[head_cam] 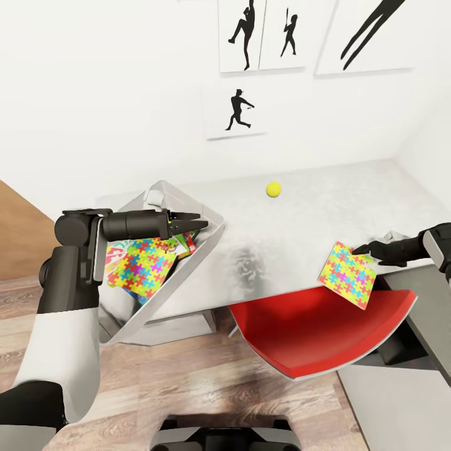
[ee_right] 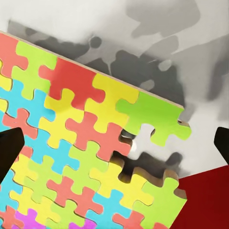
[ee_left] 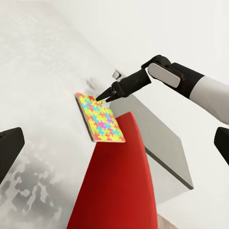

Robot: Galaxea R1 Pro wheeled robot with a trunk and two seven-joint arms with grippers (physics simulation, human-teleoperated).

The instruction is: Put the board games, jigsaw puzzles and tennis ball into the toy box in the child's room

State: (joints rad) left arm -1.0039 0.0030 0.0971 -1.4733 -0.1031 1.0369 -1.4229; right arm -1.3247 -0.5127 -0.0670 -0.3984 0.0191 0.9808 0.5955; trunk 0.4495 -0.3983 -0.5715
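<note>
Toys are mapped left to right in our head view. Our left gripper [head_cam: 199, 223] hovers over the toy box [head_cam: 210, 241], fingers wide open and holding nothing; in the box lies one jigsaw puzzle [head_cam: 145, 264] atop other colourful boxes. Mid-table [head_cam: 300, 213], the tennis ball [head_cam: 274, 189] sits alone near the wall. Farther right, the second jigsaw puzzle [head_cam: 348, 275] overhangs the table's front edge above a red chair [head_cam: 313, 338]. Our right gripper [head_cam: 364, 250] touches its far corner; we cannot tell whether it grips.
</note>
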